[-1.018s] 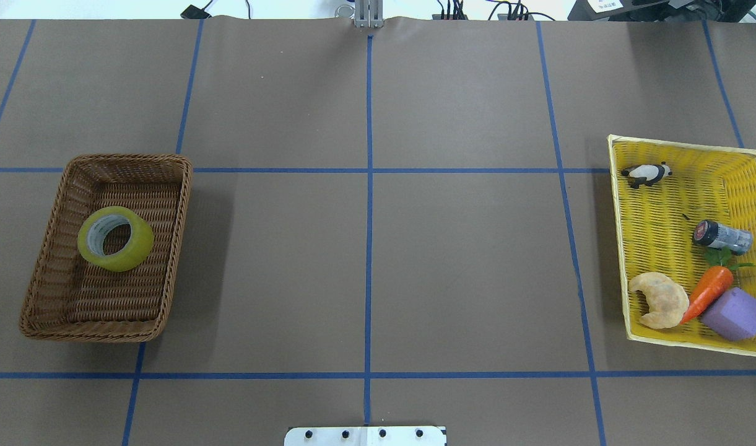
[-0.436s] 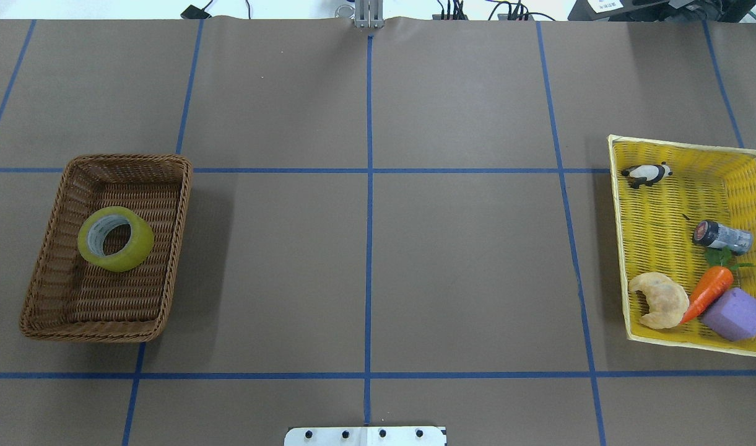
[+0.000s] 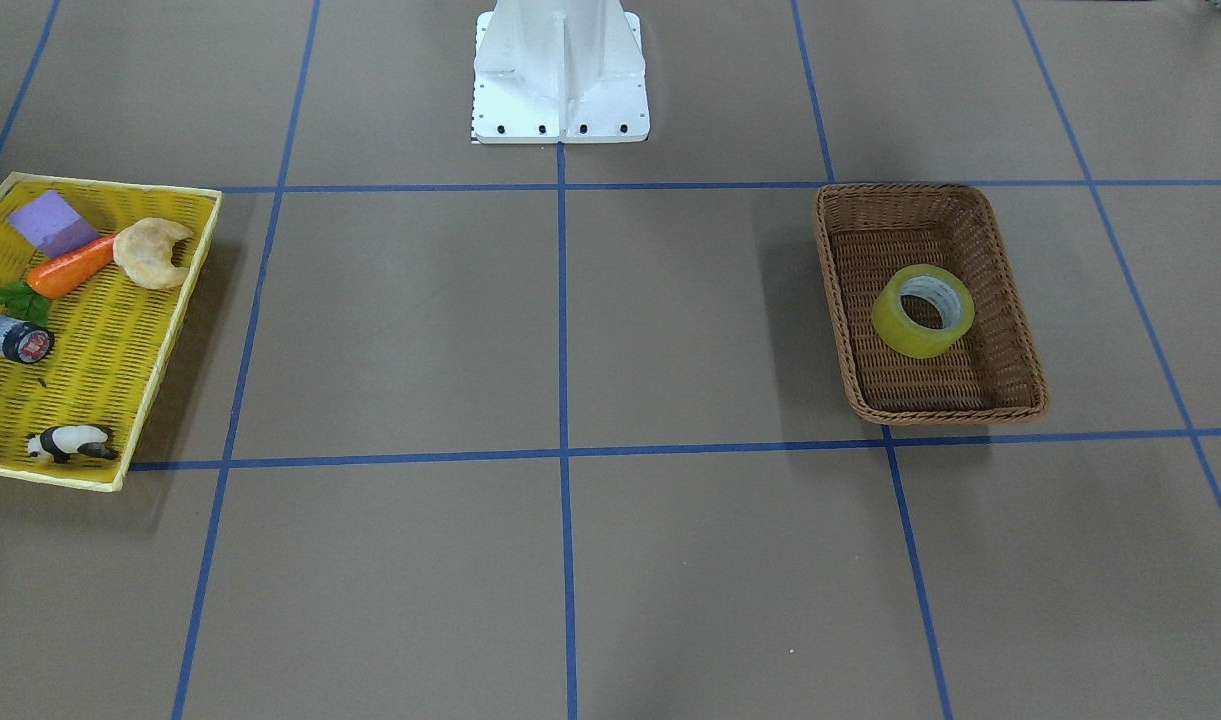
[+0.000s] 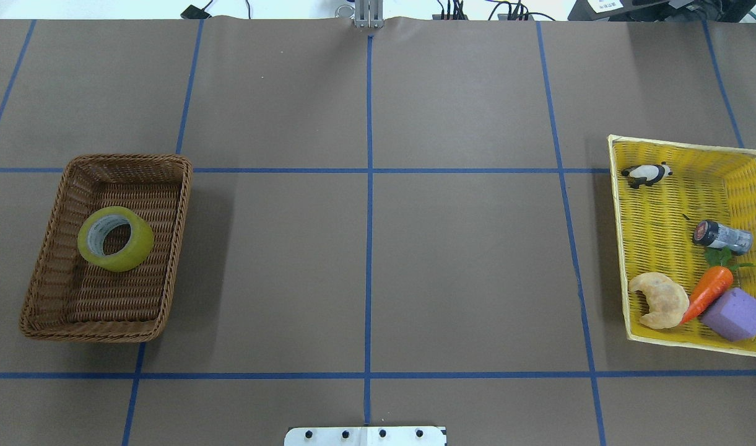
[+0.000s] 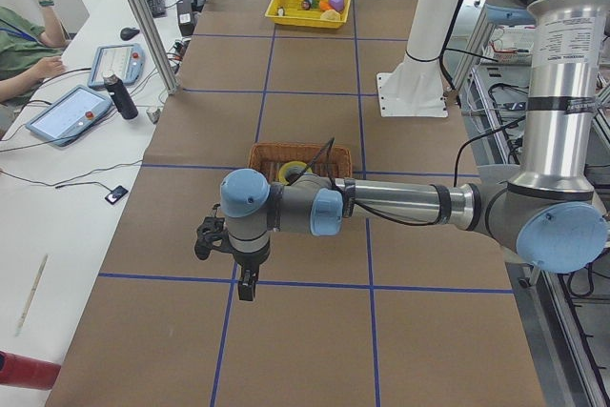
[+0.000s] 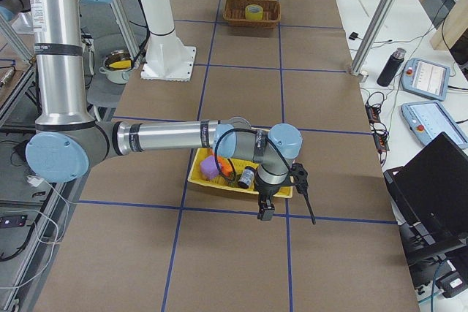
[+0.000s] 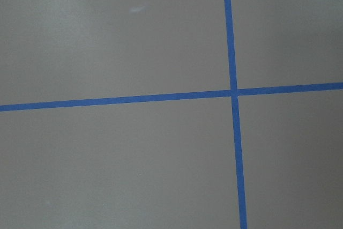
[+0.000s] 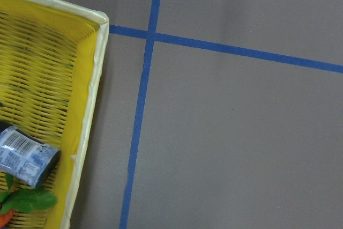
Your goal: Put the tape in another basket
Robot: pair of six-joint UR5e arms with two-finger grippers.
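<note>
Fingers may snag the basket (image 4: 48,248) wall reaching the tape (image 4: 115,238); whether the left gripper (image 5: 247,285) or right gripper (image 6: 264,211) is open, I cannot tell.

The left arm (image 5: 400,202) covers half the basket (image 5: 272,149) and tape (image 5: 294,172) — left gripper (image 5: 246,287), right gripper (image 6: 263,210) too small to judge.

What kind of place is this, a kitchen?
Probably a robot lab, not a kitchen: silver robot arms with blue joints, a brown table marked with blue tape grid lines, and grey control tablets beside it.
</note>
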